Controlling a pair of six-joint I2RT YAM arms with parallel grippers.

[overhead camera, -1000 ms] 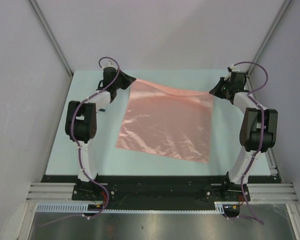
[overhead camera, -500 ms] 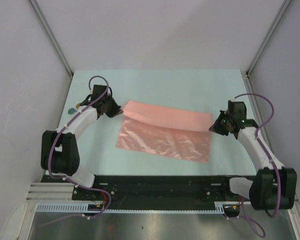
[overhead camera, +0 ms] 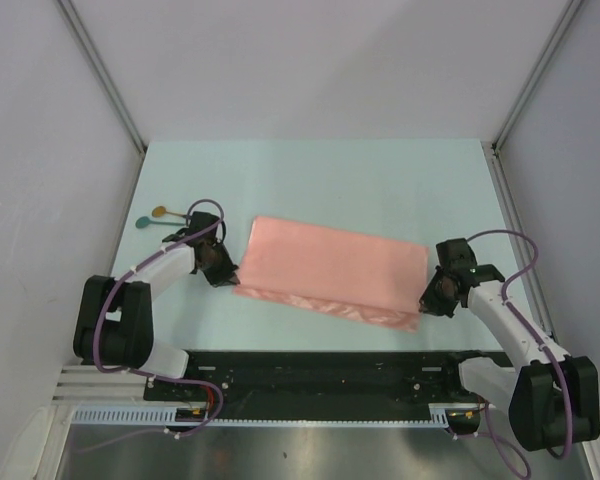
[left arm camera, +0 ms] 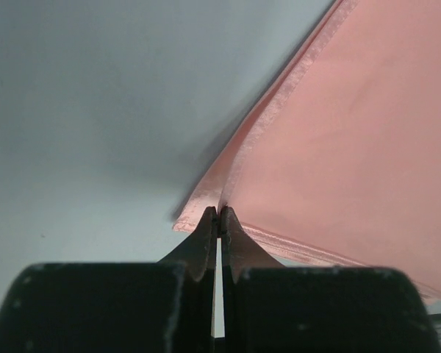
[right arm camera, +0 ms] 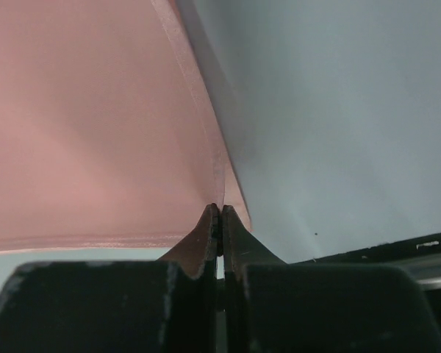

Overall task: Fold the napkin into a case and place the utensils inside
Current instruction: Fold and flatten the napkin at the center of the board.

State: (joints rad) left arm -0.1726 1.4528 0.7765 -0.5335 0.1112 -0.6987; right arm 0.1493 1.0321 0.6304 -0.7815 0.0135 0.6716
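The salmon-pink napkin [overhead camera: 330, 270] lies folded in half as a wide band across the table's near part, its upper layer almost reaching the near edge. My left gripper [overhead camera: 230, 276] pinches the upper layer's near-left corner [left arm camera: 219, 198], jaws shut on it. At the near-right corner [right arm camera: 219, 193] my right gripper [overhead camera: 427, 303] is shut on the cloth in the same way. Both held corners sit just above the lower layer's hem. The two utensils [overhead camera: 158, 216], small spoons, one teal and one orange-yellow, lie side by side to the left of the napkin, beyond my left arm.
The pale table [overhead camera: 340, 180] ends in a black strip [overhead camera: 320, 362] right in front of the napkin's near edge. Grey walls close in the left, right and far sides. The spoons lie close to my left forearm [overhead camera: 165, 262].
Both grippers have pulled the napkin's far edge up, over and toward the near edge. The cloth went from spread flat to folded in half. Both arms drew back and lowered.
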